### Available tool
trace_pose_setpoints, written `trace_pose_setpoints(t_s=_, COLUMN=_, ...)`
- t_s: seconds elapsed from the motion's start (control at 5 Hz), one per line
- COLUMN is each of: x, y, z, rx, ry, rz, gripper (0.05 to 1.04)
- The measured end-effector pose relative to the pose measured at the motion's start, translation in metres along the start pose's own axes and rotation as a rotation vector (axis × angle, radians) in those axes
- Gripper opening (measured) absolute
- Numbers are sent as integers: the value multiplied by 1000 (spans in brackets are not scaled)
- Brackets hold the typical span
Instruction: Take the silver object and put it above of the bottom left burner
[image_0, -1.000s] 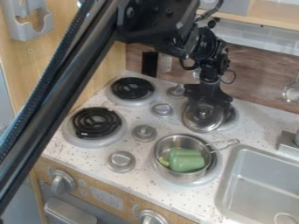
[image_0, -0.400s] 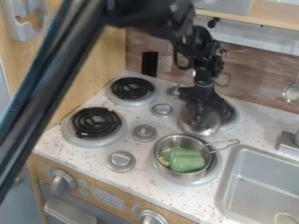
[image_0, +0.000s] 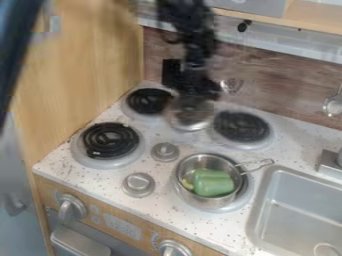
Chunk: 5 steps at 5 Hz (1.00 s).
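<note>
The gripper is clamped on the silver lid, above the stovetop between the two back burners. From the left come the bottom left burner, the back left burner, the pot holding a green object, the back right burner and the sink.

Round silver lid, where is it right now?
The round silver metal lid is in the upper middle of the camera view, just below the black gripper, showing between the black rear-left coil burner and black rear-right coil burner.
</note>
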<state>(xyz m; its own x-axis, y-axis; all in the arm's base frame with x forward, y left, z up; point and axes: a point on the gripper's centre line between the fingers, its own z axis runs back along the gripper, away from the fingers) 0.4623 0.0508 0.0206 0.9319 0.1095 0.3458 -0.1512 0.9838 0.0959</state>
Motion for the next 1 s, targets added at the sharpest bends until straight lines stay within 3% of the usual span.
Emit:
trace_pose_setpoints(t_s=0.4, x=-51, y=74, z=-4, rx=34, ry=143, rz=157, gripper=241)
trace_pose_setpoints(t_s=0.8, x=-66, y=104, z=-4, rx=64, ry=210, rz=182, gripper=241)
trace_pose_setpoints(t_s=1.0, x=-78, y=113, z=-14, rx=78, ry=257, rz=182, gripper=241)
